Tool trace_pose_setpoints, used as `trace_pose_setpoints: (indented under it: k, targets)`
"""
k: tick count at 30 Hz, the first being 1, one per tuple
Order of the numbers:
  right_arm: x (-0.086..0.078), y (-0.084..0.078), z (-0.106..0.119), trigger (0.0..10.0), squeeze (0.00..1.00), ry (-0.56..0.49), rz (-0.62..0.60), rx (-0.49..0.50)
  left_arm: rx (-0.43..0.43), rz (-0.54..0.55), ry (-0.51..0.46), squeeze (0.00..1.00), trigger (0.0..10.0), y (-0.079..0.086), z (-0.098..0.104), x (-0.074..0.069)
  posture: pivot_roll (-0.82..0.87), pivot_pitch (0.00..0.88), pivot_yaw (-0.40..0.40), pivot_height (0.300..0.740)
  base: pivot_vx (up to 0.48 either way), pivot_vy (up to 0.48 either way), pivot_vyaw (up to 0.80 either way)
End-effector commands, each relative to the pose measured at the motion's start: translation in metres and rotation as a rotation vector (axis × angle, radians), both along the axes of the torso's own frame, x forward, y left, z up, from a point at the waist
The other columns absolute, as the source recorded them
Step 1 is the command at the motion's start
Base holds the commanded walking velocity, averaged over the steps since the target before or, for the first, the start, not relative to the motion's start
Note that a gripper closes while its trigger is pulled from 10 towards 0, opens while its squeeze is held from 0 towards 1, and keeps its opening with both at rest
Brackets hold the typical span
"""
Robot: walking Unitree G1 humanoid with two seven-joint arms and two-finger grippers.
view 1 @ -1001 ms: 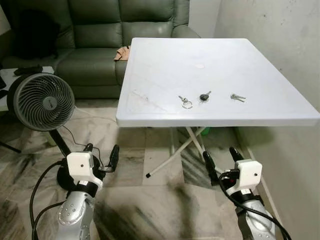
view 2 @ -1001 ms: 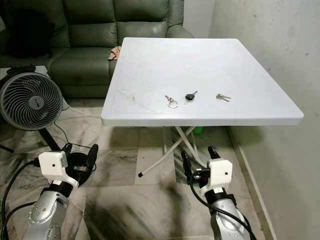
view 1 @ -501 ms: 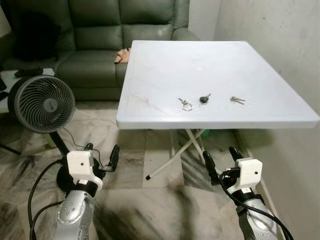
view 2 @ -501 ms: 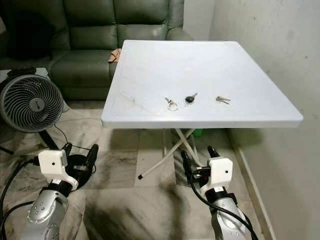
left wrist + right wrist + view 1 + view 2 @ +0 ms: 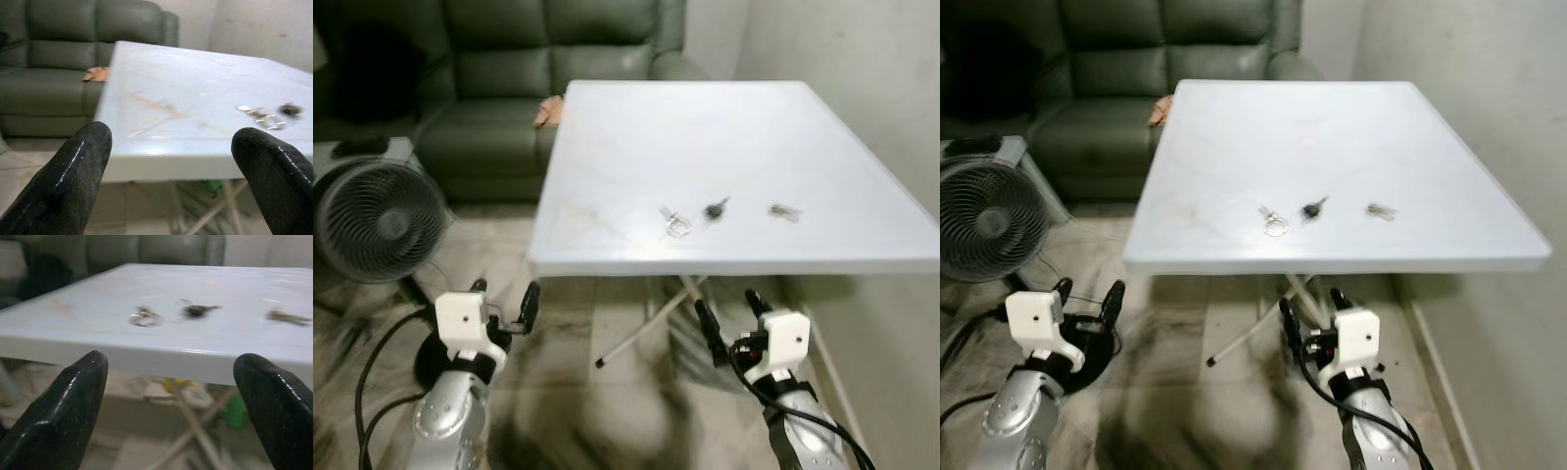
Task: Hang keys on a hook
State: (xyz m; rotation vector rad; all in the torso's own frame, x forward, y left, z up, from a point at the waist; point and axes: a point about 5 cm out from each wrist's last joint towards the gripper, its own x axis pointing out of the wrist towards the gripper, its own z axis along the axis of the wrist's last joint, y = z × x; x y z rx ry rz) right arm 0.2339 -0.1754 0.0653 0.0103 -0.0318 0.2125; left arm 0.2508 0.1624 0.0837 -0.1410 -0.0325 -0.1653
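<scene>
Three sets of keys lie in a row near the front edge of a white folding table: a silver key with a ring, a black-headed key and a small silver key. The same row shows in the right wrist view as the ring key, the black-headed key and the small key. My left gripper is open in front of the table's front left corner. My right gripper is open too, in front of the front edge, facing the keys. Neither one holds anything.
A round grey fan stands on the floor at my left, its cable trailing past my left arm. A dark green sofa fills the back, with a tan cloth on its seat. A white wall runs along the table's right.
The whole view has shifted and blurred, so the camera is moving; the table now sits closer and lower in the picture. Both grippers stay open, low in front of me.
</scene>
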Motion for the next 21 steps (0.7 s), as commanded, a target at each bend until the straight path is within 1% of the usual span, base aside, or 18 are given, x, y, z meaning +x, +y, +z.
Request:
trace_pose_setpoints:
  k: [1,21]
  targets:
    - [0.0044,0.0120,0.0078,10.0,0.00,-0.035,0.028,0.028,0.030,0.030,-0.008,0.00,10.0,0.0132,0.0042,-0.0004,0.02,0.000,0.021,0.740,0.315,0.000,0.00]
    - [0.0036,0.0139,0.0086,10.0,0.00,-0.034,0.053,0.022,0.006,0.026,-0.003,0.00,10.0,0.0095,0.0040,-0.0011,0.02,0.000,0.011,0.740,0.295,0.000,0.00]
